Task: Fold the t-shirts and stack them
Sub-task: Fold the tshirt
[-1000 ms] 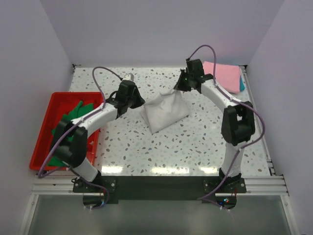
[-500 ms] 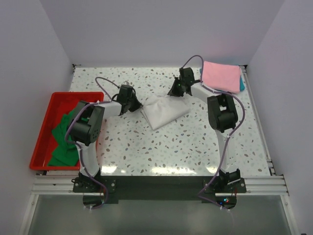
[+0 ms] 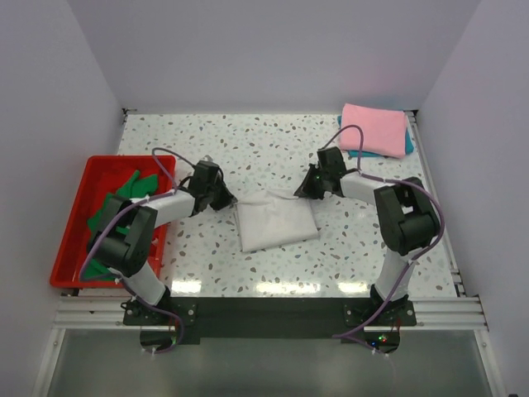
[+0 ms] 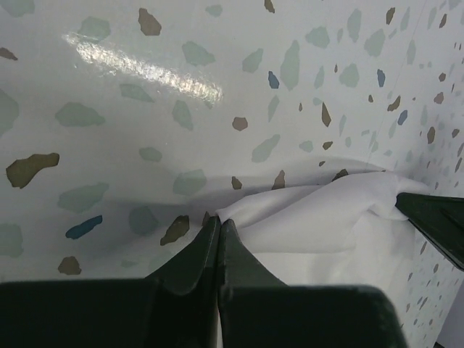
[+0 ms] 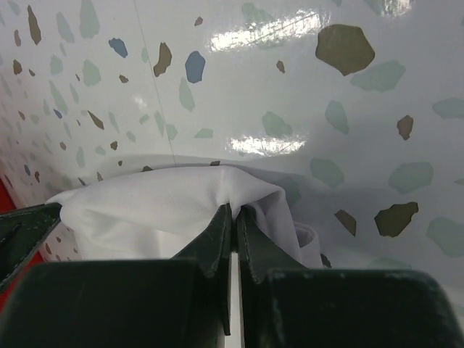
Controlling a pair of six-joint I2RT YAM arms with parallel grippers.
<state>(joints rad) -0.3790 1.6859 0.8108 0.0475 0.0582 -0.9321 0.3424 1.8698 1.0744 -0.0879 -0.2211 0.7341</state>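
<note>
A folded white t-shirt lies flat in the middle of the table. My left gripper is low at its far left corner, jaws shut on the cloth edge; the gripper tips touch the table. My right gripper is low at the far right corner, shut on a pinch of the white cloth that bunches over its tips. A folded pink t-shirt rests on a teal one at the back right. Green t-shirts lie crumpled in the tray.
A red plastic tray stands at the table's left edge, beside the left arm. White walls close in the back and both sides. The pink and teal stack sits just behind the right arm's elbow.
Both grippers have come down and toward the near side. The white t-shirt, first hanging between them in a tent shape, now lies flat on the table.
</note>
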